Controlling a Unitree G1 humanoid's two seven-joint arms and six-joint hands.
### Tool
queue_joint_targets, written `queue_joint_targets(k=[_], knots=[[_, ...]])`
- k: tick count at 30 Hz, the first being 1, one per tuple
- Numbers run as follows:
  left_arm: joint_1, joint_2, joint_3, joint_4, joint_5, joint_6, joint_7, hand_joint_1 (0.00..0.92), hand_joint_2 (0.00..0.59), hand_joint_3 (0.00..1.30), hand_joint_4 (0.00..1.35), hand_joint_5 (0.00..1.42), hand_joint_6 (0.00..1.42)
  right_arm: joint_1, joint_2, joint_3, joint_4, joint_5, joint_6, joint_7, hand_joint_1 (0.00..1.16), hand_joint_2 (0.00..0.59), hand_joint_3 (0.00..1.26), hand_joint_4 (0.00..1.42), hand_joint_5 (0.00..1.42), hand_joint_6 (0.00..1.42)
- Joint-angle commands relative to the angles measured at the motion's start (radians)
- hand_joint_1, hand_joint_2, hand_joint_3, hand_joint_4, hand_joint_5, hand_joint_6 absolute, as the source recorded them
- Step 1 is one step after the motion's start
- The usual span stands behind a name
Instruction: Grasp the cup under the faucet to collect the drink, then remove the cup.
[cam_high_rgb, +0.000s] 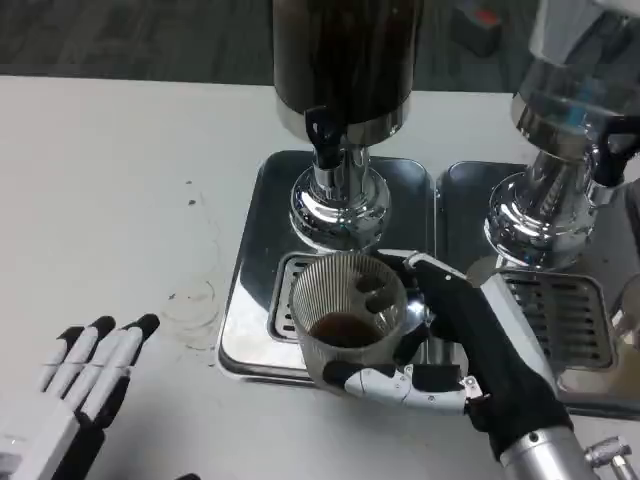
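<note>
Gripping the ribbed clear cup (345, 318) at lower centre of the head view, the right hand (455, 350) wraps its sides over the drip tray (250, 300). Rigid, slick and partly filled, it likely needs level carrying. The left hand (75, 395), lower left, lies empty with fingers extended.

1. We see the left hand (75, 400) cut off by the lower frame edge.
2. The right hand (455, 345) hides part of the cup's (345, 318) near side.
3. The frame's top edge crops the dispenser (345, 60).
</note>
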Motion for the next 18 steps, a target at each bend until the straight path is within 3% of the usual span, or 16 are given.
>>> queue_joint_targets(k=[1, 12, 18], knots=[[0.017, 0.006, 0.002, -0.021, 0.012, 0.014, 0.011, 0.0, 0.127, 0.0, 0.0, 0.0, 0.0, 0.012, -0.005, 0.002, -0.063, 0.02, -0.039, 0.008, 0.98, 0.224, 0.44, 0.58, 0.68, 0.89], [0.032, 0.01, 0.008, -0.03, -0.012, 0.019, -0.009, 0.0, 0.126, 0.0, 0.0, 0.0, 0.0, 0.032, -0.032, 0.007, -0.115, 0.035, -0.023, 0.05, 0.98, 0.225, 0.45, 0.59, 0.69, 0.89], [0.031, 0.007, 0.008, -0.029, -0.017, 0.021, -0.014, 0.0, 0.126, 0.0, 0.0, 0.0, 0.0, 0.026, -0.025, 0.01, -0.115, 0.036, -0.018, 0.058, 0.98, 0.228, 0.46, 0.59, 0.69, 0.89]])
